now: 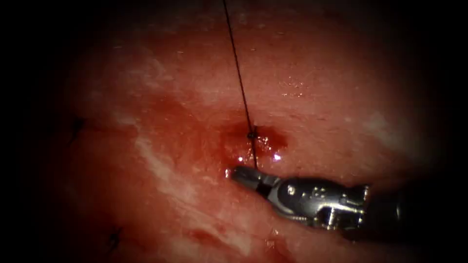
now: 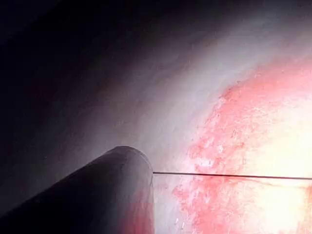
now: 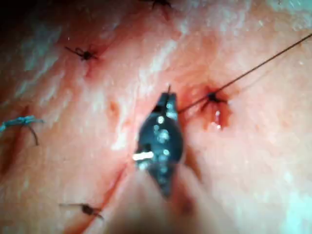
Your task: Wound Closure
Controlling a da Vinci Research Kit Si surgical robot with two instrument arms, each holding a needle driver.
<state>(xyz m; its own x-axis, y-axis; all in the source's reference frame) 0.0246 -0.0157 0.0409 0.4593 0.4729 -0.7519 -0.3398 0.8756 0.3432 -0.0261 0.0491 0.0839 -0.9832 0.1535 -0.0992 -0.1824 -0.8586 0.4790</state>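
Observation:
My right tool (image 1: 240, 173) reaches in from the right, low over the tissue (image 1: 161, 87), its jaws shut on the thread (image 1: 240, 83) just below a dark knot (image 1: 252, 133). From the knot the thread climbs taut to the picture's top edge. Red fluid (image 1: 271, 142) pools around the knot. In the right wrist view the same tool (image 3: 165, 103) grips the thread (image 3: 253, 69) beside the knot (image 3: 212, 97). The left wrist view has the left tool's dark shaft (image 2: 97, 190), and the taut thread (image 2: 229, 175) runs straight to its tip, held there.
Earlier stitches with short dark ends sit left of the knot (image 1: 75, 125) (image 1: 114, 237) and show closer as knots (image 3: 85, 53) (image 3: 87, 209). A blue cut end of thread (image 3: 19, 122) lies on the tissue. Glistening wet spots dot the surface near the right tool.

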